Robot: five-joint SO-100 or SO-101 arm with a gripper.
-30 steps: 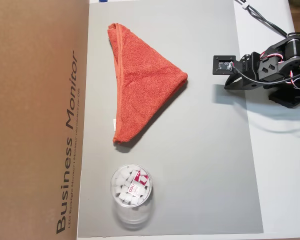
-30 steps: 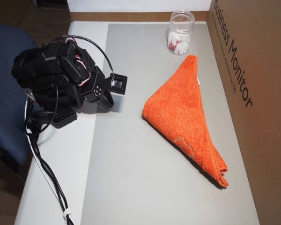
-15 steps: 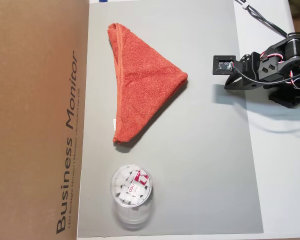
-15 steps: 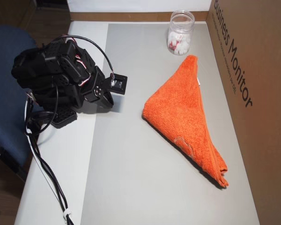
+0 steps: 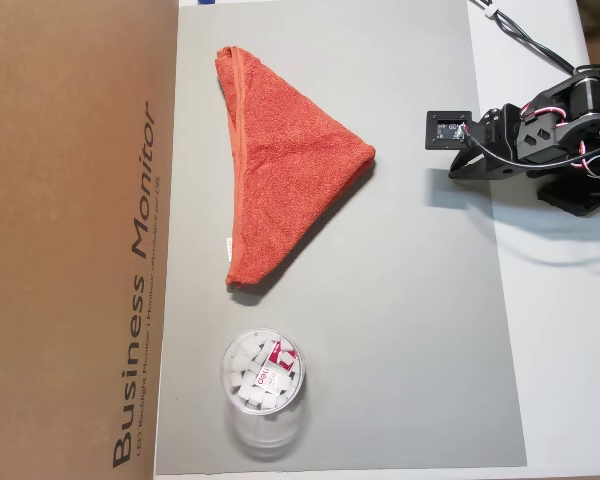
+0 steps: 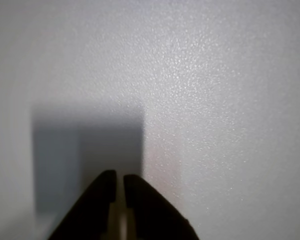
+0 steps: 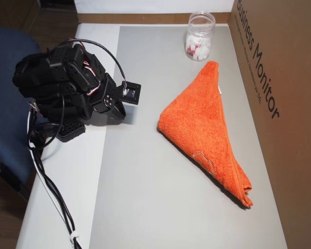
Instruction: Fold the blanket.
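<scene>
- Left edge of an overhead view: brown cardboard monitor box (image 5: 75, 240), printed side facing the mat, butted against the grey mat; reads as a backstop so cloth can't slide off that side.
- Grey rectangular mat (image 5: 400, 330) covers the white table; likely a plain, grippy work surface.
- Orange-red terry-cloth blanket (image 5: 280, 185) lies flat on the mat's left part, just beside the box, already doubled into a triangle: long hemmed edge along the box side, point aimed toward the arm. Small white tag shows on the long edge. One diagonal fold looks done, judging by the shape.
- Clear plastic jar of white cubes (image 5: 263, 385) stands on the mat near the blanket's lower tip, not touching; looks like a bystander item, out of the fold path.
- Right side: black SO-100 arm (image 5: 555, 140) folded down in a rest-like crouch at the mat's edge, well apart from the blanket, cables trailing off.
- Gripper (image 6: 119, 181) in the wrist view: two dark fingers nearly together, thin sliver between, nothing held; only bare pale surface and its own shadow ahead.
- Versus the earlier frames: no change in either overhead view: blanket, jar and arm sit where they were.
</scene>
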